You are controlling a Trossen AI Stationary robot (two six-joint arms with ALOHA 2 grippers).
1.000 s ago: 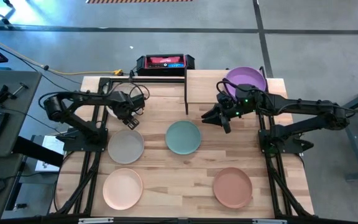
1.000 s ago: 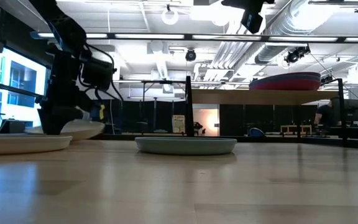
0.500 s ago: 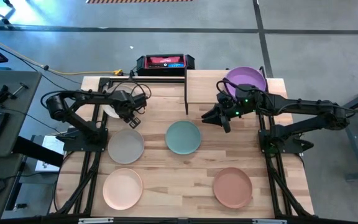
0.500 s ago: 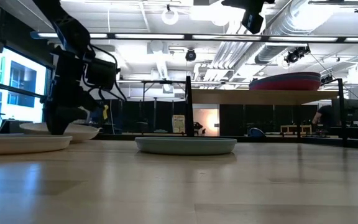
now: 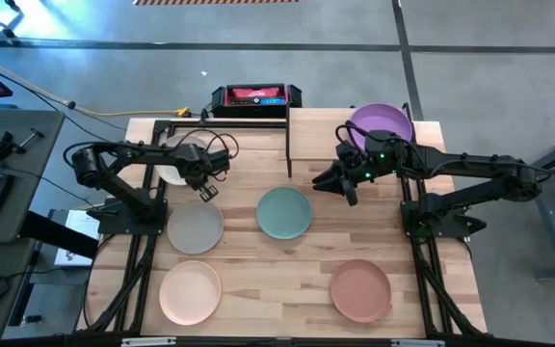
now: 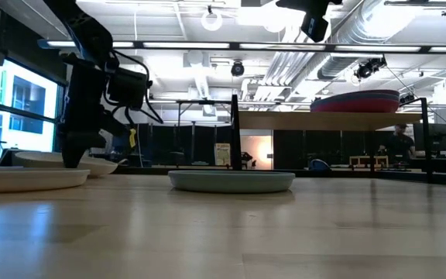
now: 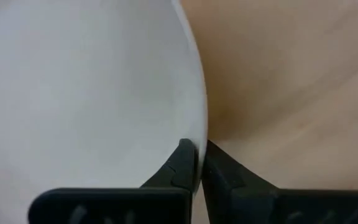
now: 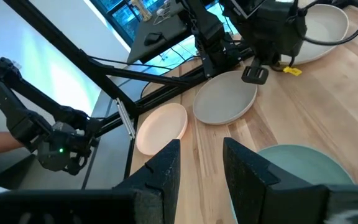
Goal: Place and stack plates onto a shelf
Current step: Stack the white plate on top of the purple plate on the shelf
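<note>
Since a second ago your left gripper (image 5: pixel 203 179) has closed on the cream plate (image 5: pixel 175 162) in the far left part of the table; the right arm has not moved.

Nearest you, the peach plate (image 5: pixel 190 292) and the brown plate (image 5: pixel 360 289) lie on the front of the table (image 5: pixel 287 280), untouched. Behind them sit the grey plate and the green plate (image 5: pixel 284 212), side by side.

Further back, your left gripper is pinched together on the cream plate's rim, one finger (image 7: pixel 185 165) above and one below. The plate extends out from the fingers to the arm's own side, away from the table's middle, and the low view shows it still resting on the wood, roughly level.

What matters next: the shelf (image 5: pixel 364 145) lies well to the right of that plate, past the black centre post. So you must swing rightward and lift, with the plate trailing behind the grip.

Your right gripper (image 5: pixel 347 181) waits, fingers apart, between the green plate and the shelf, nearer to it than the left. Farthest back, a purple plate (image 5: pixel 382 122) tops the stack already on the shelf.
</note>
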